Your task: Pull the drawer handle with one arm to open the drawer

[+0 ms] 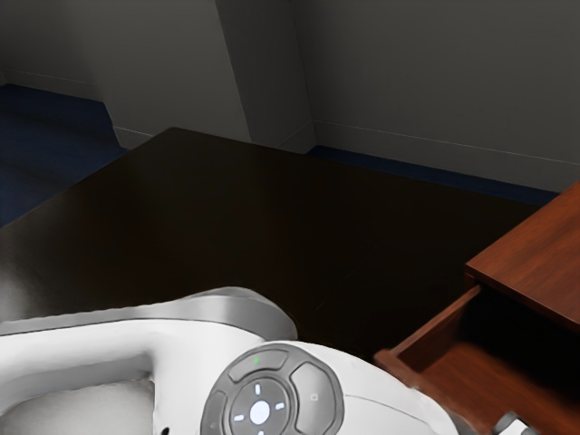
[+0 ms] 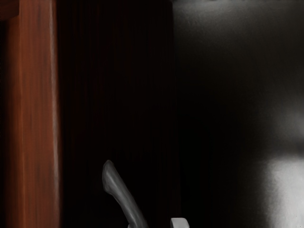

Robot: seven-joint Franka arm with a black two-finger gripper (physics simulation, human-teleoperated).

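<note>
A reddish-brown wooden cabinet (image 1: 535,258) stands at the exterior view's right edge. Its drawer (image 1: 430,333) is pulled out toward the exterior view's left, and its dark inside is open to view. A small white and dark piece of my gripper peeks in at the lower right. My white arm (image 1: 272,399) fills the lower edge and reaches toward the drawer's front. In the wrist view the curved grey handle (image 2: 121,197) lies close under my hand, beside the drawer's wooden front (image 2: 33,118).
The cabinet rests on a dark brown table (image 1: 236,217) that spreads across the middle of the exterior view. Behind the table are grey walls (image 1: 408,63) and a strip of blue floor (image 1: 45,136) at the left.
</note>
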